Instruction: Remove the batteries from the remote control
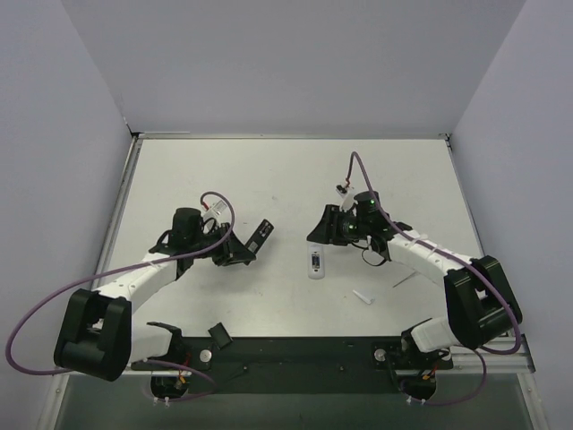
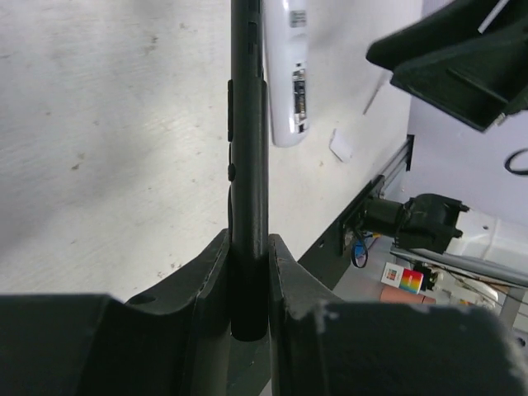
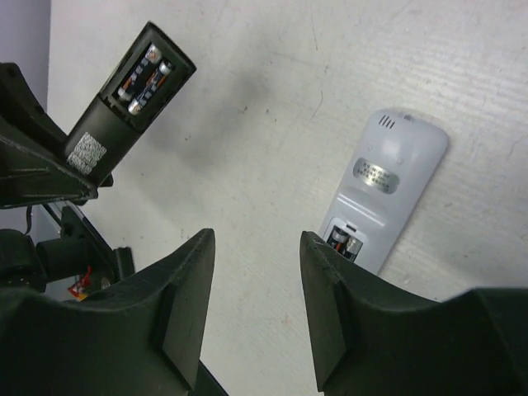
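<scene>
My left gripper (image 1: 238, 253) is shut on a black remote (image 1: 261, 236) and holds it above the table. In the left wrist view the black remote (image 2: 247, 148) stands edge-on between the fingers (image 2: 247, 243). In the right wrist view its open compartment shows two dark batteries (image 3: 147, 77) side by side. A white remote (image 1: 316, 262) lies face down on the table, its compartment also open with batteries (image 3: 346, 242) inside. My right gripper (image 1: 324, 231) is open and empty (image 3: 256, 280), near the far end of the white remote (image 3: 386, 190), apart from both remotes.
A small white cover piece (image 1: 363, 296) lies on the table right of the white remote, also in the left wrist view (image 2: 340, 144). A thin pale stick (image 1: 403, 280) lies further right. A small black piece (image 1: 219, 337) sits by the near rail.
</scene>
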Controlling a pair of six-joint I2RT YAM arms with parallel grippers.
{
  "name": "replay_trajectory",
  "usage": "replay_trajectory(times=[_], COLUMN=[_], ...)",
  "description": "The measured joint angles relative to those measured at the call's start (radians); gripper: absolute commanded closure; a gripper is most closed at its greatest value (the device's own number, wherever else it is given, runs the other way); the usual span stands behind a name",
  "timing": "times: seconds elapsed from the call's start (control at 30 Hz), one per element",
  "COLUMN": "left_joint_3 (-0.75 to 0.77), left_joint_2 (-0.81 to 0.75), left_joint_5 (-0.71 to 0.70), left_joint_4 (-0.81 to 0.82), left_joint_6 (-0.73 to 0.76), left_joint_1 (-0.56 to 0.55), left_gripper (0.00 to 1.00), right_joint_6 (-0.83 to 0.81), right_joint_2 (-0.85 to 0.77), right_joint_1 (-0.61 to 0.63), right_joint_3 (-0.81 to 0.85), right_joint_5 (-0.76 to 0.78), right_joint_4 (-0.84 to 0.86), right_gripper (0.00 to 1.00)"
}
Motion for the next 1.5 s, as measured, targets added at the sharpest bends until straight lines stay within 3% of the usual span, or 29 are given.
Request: replay_trajectory(times=[0.23, 0.47, 0.63, 0.83, 1.13, 1.5], left_joint_3=[-0.042, 0.007, 0.052, 0.082, 0.137, 0.163], left_joint_2=[0.058, -0.027, -0.179, -0.195, -0.126, -0.010], left_joint_5=[-0.084, -0.241, -0.407, -0.502, -0.535, -0.471], left_joint_4=[0.017, -0.085, -0.105, -0.111, -0.101, -0.042], left_joint_6=[-0.042, -0.028, -0.031, -0.036, -0.008, -0.062], left_joint_1=[0.003, 0.122, 0.220, 0.309, 0.448, 0.590], left_gripper=[1.00, 1.00, 1.00, 1.00, 1.00, 1.00], right_joint_6=[0.008, 0.096, 0.117, 0.111, 0.101, 0.102], right_joint_2=[-0.050, -0.022, 0.120, 0.314, 0.455, 0.573], right_joint_1=[0.113, 0.409, 0.600, 0.757, 0.879, 0.962], right_joint_3=[-0.009, 0.011, 0.159, 0.414, 0.532, 0.714], right_joint_5=[0.077, 0.223, 0.341, 0.480, 0.556, 0.590], right_joint_4=[-0.065, -0.050, -0.105, -0.241, -0.388, -0.505], right_gripper=[0.56, 0.60, 0.60, 0.61, 0.60, 0.63])
